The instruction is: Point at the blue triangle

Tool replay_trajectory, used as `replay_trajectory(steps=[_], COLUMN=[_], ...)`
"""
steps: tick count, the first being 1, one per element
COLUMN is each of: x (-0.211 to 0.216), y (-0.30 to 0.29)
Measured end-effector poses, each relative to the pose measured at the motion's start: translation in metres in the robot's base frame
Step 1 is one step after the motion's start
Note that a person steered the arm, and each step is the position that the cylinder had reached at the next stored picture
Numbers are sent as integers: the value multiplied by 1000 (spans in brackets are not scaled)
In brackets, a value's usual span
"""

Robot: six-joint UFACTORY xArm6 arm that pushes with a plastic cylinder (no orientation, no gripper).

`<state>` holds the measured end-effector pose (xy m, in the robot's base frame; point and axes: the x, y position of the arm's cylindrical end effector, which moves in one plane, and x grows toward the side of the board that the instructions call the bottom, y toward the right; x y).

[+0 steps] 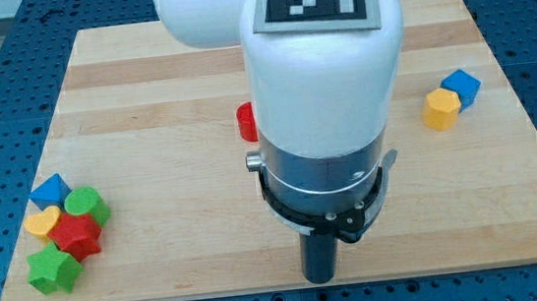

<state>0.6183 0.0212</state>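
Observation:
The blue triangle (50,189) lies at the view's left edge of the wooden board (156,211), at the top of a cluster of blocks. My tip (320,278) is the lower end of the dark rod, near the board's bottom edge at the middle. It is far to the right of the blue triangle and touches no block. The white arm body hides the board's middle.
Next to the triangle lie a yellow heart (43,224), a green round block (86,204), a red star-like block (77,236) and a green star-like block (55,269). A red block (246,122) shows partly behind the arm. A yellow hexagon (441,109) and a blue cube (461,86) sit at the right.

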Motion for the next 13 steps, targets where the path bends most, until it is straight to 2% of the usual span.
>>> replay_trajectory(steps=[1,4,7,8,10,11,12,13], x=[0,0,1,-25,-129,-156,-173,-176], y=[-17,-138,-201,-180,-161,-217,-297,-326])
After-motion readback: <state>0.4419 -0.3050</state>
